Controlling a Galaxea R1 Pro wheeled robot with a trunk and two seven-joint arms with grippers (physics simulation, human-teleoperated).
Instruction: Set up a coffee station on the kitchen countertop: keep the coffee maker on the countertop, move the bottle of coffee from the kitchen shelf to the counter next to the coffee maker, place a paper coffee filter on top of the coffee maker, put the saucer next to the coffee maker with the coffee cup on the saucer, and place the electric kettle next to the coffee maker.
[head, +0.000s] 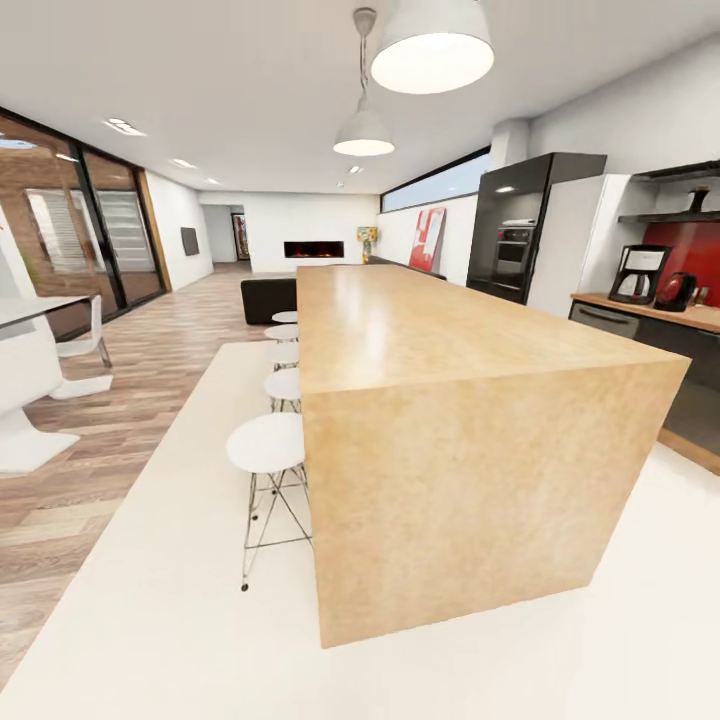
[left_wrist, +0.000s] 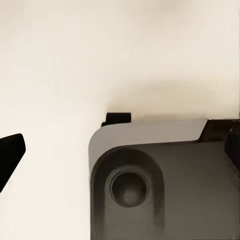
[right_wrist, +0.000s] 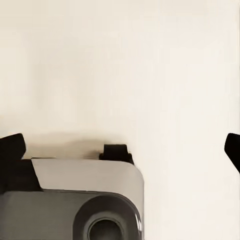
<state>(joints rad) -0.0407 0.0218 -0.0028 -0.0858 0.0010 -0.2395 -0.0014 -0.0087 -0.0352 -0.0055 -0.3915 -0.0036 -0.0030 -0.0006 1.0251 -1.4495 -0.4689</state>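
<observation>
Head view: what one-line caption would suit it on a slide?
Long wooden island bar with white stools; coffee maker and electric kettle on the far countertop.

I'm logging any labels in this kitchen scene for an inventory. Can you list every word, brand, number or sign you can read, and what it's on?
No readable text in any view.
Coffee maker on the kitchen countertop: no legible brand or marking; too small.
Electric kettle: none legible.
Red and white wall picture: shapes only, no words readable.
Black oven: the panel is too blurred to read.
</observation>
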